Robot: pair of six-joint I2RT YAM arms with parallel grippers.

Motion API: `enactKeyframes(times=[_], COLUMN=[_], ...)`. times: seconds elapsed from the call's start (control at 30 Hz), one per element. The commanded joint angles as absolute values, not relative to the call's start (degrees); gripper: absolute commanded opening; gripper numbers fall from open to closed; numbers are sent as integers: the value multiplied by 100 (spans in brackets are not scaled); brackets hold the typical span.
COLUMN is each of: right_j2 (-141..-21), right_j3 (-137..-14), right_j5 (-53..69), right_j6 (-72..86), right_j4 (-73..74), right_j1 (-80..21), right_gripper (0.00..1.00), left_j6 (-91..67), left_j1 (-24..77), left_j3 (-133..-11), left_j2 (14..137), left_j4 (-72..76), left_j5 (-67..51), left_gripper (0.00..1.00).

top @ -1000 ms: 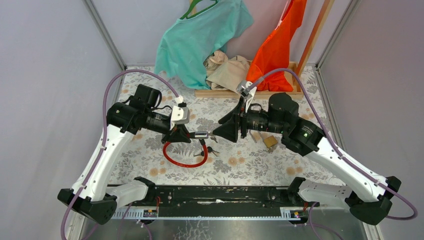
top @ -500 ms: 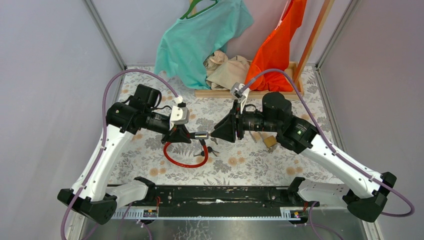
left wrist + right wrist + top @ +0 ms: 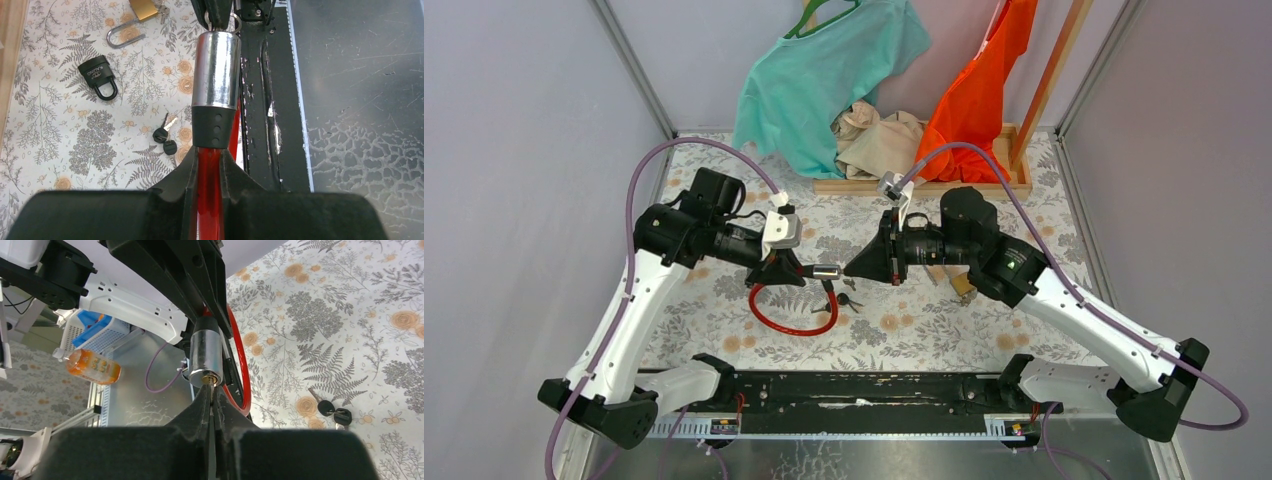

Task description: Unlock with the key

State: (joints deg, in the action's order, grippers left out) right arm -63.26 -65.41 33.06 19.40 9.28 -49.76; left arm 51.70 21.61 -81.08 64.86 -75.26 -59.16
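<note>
A red cable lock point(image 3: 789, 320) hangs from my left gripper point(image 3: 796, 268), which is shut on the cable point(image 3: 212, 200) just behind the black collar. Its silver cylinder point(image 3: 216, 70) points toward the right arm. My right gripper point(image 3: 850, 270) is at the cylinder's keyhole face point(image 3: 209, 376). Its fingers are shut on the thin key point(image 3: 212, 383), whose blade sits in the keyhole. A key ring point(image 3: 234, 22) shows at the cylinder's end. The key's head is hidden between the pads.
Two black-headed spare keys point(image 3: 165, 140) lie on the floral cloth under the lock. A black padlock point(image 3: 98, 75) and a brass padlock point(image 3: 964, 283) lie to the right. A wooden tray point(image 3: 924, 185) with clothes stands at the back, and a black rail point(image 3: 854, 385) runs along the near edge.
My right gripper has moved left up to the end of the cylinder and closed on the key. The left arm and the lock have stayed still.
</note>
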Motion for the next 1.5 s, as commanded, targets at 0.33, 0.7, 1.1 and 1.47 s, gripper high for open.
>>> enactKeyframes(times=[0.33, 0.7, 1.1, 1.47], right_j2=[-6631, -7022, -5982, -4965], right_j3=[-6258, -5973, -6129, -5431], right_j5=[4460, 5440, 3992, 2143], right_j6=[4195, 6468, 4280, 2939], right_j4=[-382, -2021, -421, 390], right_j1=[-4552, -4113, -4111, -4112], right_gripper=[0, 0, 99, 99], left_j6=[5689, 5971, 2772, 392], left_j1=[2219, 2303, 2301, 2293], left_j3=[-7944, -7306, -7495, -6723], left_j2=[5895, 5170, 5411, 5439], left_j4=[-6368, -5058, -4183, -3373], left_j5=[-5350, -4706, -5621, -5610], left_gripper=[0, 0, 0, 0])
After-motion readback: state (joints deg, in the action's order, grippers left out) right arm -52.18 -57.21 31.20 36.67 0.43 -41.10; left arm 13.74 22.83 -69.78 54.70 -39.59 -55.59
